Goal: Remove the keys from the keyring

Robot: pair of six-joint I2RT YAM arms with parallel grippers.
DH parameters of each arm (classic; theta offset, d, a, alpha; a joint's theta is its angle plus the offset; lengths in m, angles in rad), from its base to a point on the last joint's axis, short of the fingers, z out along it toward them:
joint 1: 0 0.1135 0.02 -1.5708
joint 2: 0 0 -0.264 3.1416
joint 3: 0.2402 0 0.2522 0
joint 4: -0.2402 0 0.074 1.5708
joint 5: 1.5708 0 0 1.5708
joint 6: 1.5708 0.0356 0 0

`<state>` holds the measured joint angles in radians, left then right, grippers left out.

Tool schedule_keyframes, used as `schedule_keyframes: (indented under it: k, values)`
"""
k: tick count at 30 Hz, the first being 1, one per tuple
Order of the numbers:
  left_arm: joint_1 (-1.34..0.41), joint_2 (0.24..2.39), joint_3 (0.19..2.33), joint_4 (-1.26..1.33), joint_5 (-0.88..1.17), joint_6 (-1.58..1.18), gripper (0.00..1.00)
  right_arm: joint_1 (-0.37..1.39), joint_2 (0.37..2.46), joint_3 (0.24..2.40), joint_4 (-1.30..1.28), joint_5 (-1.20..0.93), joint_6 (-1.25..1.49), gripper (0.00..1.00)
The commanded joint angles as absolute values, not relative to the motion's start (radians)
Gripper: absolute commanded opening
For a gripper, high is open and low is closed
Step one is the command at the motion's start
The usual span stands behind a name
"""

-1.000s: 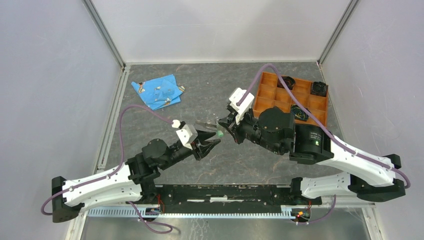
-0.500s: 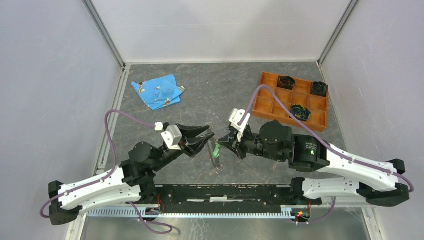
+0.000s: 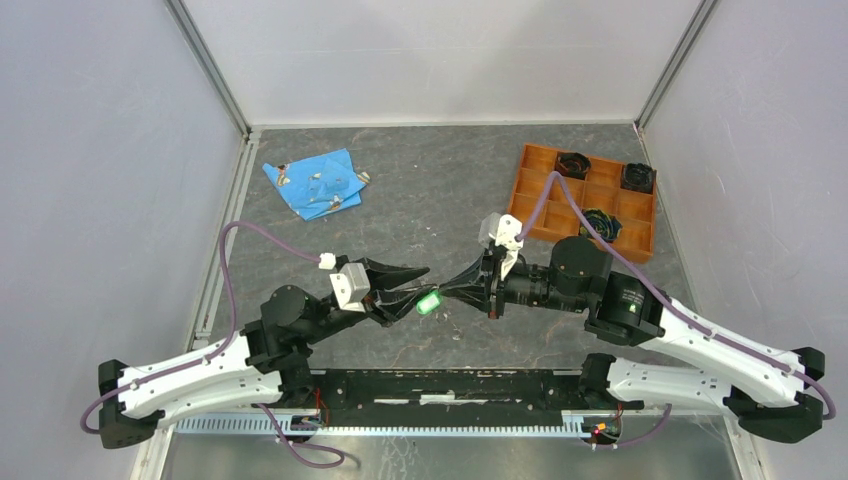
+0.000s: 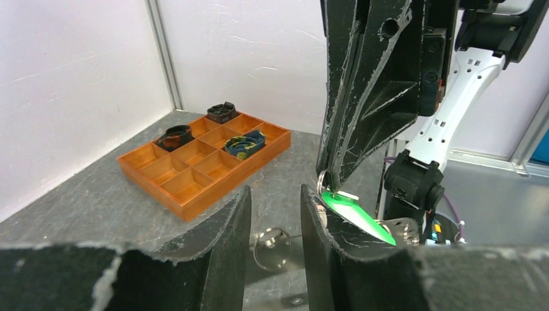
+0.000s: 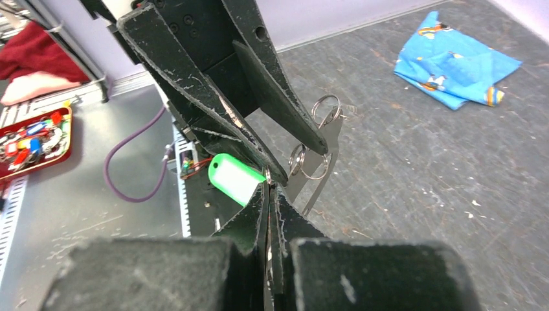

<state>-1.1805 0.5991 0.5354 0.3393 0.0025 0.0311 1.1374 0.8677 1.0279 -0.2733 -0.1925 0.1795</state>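
Well, at your far left a blue cloth [image 3: 315,182] printed with small coloured figures lies on the table [image 3: 430,180], and your left gripper [image 3: 420,285] hangs mid-table with its jaws partly apart, nothing clearly clamped between them. Just to its right the keyring [image 5: 309,163], with a green tag [image 3: 429,303], is up off the table at those fingertips, pinched in your right gripper's [image 3: 447,298] closed tips. The orange tray [image 3: 545,190] sits far right, well apart.
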Motion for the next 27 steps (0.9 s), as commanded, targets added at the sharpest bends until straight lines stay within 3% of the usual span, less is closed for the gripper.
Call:
schedule_keyframes:
  k: [1,27]
  values:
    - [-1.187,0.589,0.534,0.364,0.062,0.047,0.41,1.124,0.853,1.027,-0.162,-0.283,0.194,0.00]
    - [-1.188,0.535,0.636,0.117,0.125,0.022,0.41,1.057,0.836,0.951,-0.061,-0.362,0.183,0.00]
